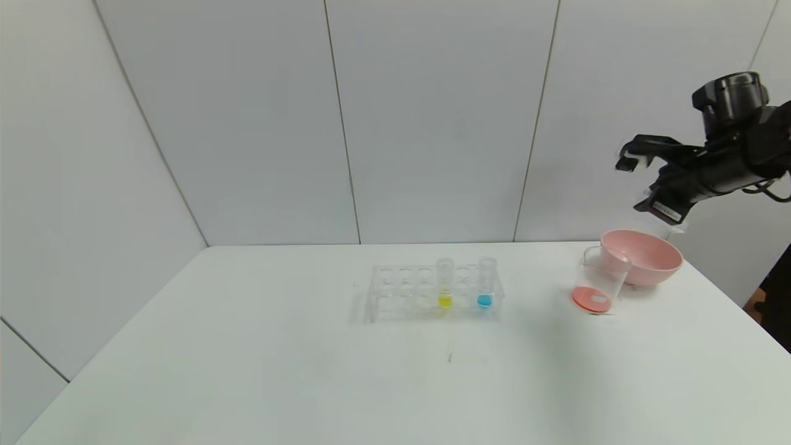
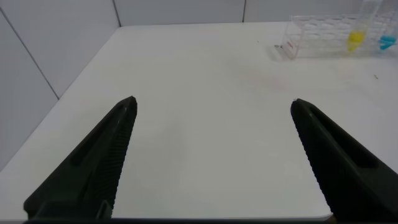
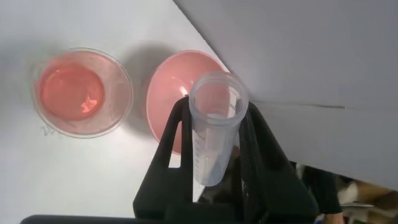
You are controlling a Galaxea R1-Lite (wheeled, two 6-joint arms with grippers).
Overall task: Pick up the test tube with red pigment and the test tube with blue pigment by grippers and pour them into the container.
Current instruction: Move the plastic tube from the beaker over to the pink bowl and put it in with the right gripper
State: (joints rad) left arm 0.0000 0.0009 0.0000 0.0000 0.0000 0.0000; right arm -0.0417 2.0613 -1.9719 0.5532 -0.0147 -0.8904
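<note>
Right gripper (image 3: 214,155) raised above worktop's far right corner, over pink bowl (image 1: 642,254); fingers pinch emptied clear test tube (image 3: 214,127). Clear glass beaker (image 1: 598,286), red liquid inside, stands just beside bowl. Blue-pigment tube (image 1: 486,284) upright in clear rack (image 1: 432,293) at worktop centre, well apart; judged next target. Left gripper (image 2: 211,162) idle near left edge, fingers spread.

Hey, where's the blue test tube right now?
In the head view the blue tube stands upright in the clear rack at table centre, at the rack's right end, two holes right of the yellow tube, well left of the beaker.
</note>
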